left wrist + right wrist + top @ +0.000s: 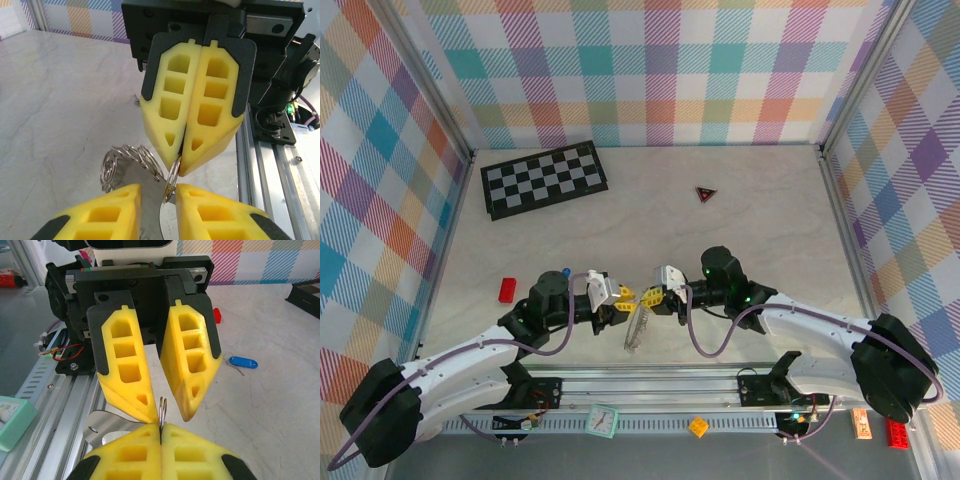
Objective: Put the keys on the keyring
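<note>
Marble table (770,220): keyring (637,330) between jaws (right's pinching).

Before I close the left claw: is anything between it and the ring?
Nothing visible. The ring sits in the gap between the left claw's fingers, and the right claw is shut on it from the opposite side.
</note>
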Motion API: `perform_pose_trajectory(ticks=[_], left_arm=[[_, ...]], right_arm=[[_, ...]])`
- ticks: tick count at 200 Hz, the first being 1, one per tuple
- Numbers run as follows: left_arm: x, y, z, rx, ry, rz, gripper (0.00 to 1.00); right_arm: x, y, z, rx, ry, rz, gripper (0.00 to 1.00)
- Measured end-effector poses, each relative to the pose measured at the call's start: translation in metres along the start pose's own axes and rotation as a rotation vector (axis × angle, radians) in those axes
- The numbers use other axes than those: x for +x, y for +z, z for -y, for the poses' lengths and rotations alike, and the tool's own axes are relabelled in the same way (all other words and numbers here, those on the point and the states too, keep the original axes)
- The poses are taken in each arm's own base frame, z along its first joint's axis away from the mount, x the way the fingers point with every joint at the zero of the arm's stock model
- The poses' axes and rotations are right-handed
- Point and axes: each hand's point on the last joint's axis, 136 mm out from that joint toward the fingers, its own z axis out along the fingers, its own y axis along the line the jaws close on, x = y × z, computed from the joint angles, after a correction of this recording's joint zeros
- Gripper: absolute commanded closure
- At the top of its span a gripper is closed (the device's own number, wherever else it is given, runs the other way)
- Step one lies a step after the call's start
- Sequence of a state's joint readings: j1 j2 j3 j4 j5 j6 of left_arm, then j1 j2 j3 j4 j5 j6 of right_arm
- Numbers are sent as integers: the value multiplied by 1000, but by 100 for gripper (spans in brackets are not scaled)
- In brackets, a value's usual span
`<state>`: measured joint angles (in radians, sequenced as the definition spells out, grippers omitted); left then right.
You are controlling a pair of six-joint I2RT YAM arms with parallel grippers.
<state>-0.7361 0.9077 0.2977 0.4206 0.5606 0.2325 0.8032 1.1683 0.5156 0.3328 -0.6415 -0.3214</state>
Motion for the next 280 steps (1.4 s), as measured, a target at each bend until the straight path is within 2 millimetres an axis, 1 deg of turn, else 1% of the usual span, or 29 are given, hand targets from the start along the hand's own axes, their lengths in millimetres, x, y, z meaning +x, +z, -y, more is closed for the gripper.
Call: perform_pose_trajectory(ticks=[18,26,35,67,69,70,71,81,93,105,124,151,173,219,280], left_arm=[[3,2,0,9,-13,-7,88],[3,3,1,15,-12,-7,95],[4,4,2,24,-18,-8,100],[5,5,3,32,-21,-10,100],[5,4,3,32,-21,-10,100],[5,4,3,32,-21,-11,100],[5,4,3,32,-20,-11,100],[5,3,4,31,-19,-14,100],[4,1,4,27,-11,-16,100],[-1,-2,4,19,8,-20,100],[-13,-7,1,-4,51,-39,100],[-32,-13,-4,-37,132,-79,100],[-37,-14,-6,-41,183,-141,100],[-26,-16,-3,-2,238,-270,100],[-8,-15,1,45,259,-361,100]], right_arm=[[0,0,0,-3,1,0,100],[1,0,0,-3,2,-1,100],[1,0,1,0,4,-2,100],[3,-1,3,6,10,-8,100],[3,-1,3,6,10,-9,97],[3,-1,3,8,9,-10,93],[4,-1,3,8,9,-11,93],[5,-1,4,13,9,-20,80],[6,-1,7,29,4,-42,73],[8,-3,9,47,4,-71,69],[7,-7,10,74,-22,-121,68],[-7,-12,12,104,-77,-170,69],[-12,-14,11,113,-101,-200,71],[-3,-11,5,93,-95,-249,72],[0,-1,5,82,-92,-250,71]])
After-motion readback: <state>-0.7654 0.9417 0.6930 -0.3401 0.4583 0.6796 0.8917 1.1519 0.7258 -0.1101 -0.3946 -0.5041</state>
